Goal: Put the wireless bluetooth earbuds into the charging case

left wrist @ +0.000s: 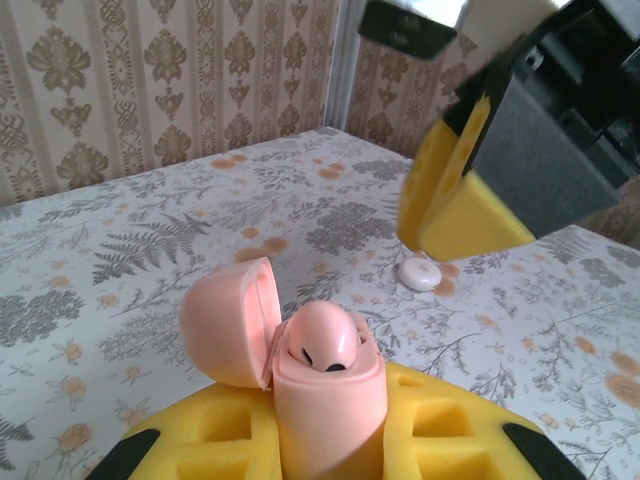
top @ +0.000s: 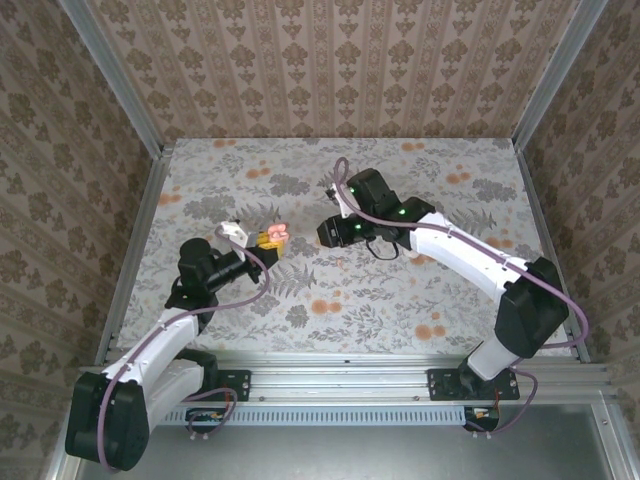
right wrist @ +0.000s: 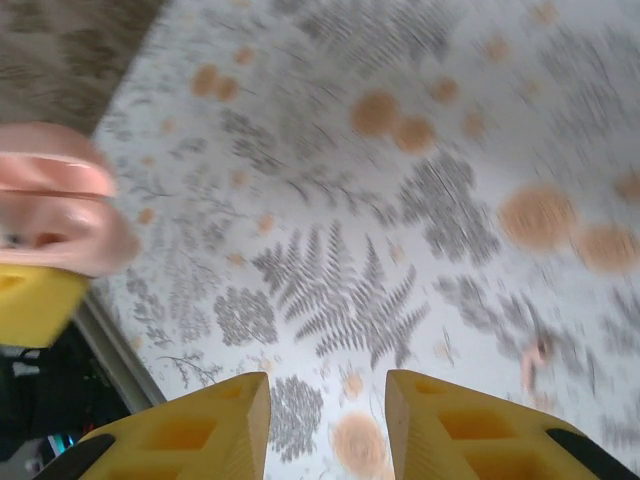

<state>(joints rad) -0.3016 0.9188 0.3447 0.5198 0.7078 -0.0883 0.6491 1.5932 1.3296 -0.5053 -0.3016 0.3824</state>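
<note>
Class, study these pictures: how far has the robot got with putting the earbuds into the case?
Done: the left gripper holds the case, jaws shut on it, lid swung open. In hand: the right gripper, jaws apart and empty, hovers close to the case. Left: one white earbud lies on the table and needs picking up and seating. Whether the other is inside is unclear.

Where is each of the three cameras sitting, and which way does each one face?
Top external: above and behind the bases, looking down on the table; left arm and right arm show.
Left wrist: low, looking across the table toward the wall; its left fingers clamp the open charging case.
Right wrist: looking down at the blurred table; its right fingers stand apart, empty.
Shared: both wrist views show the charging case.
</note>
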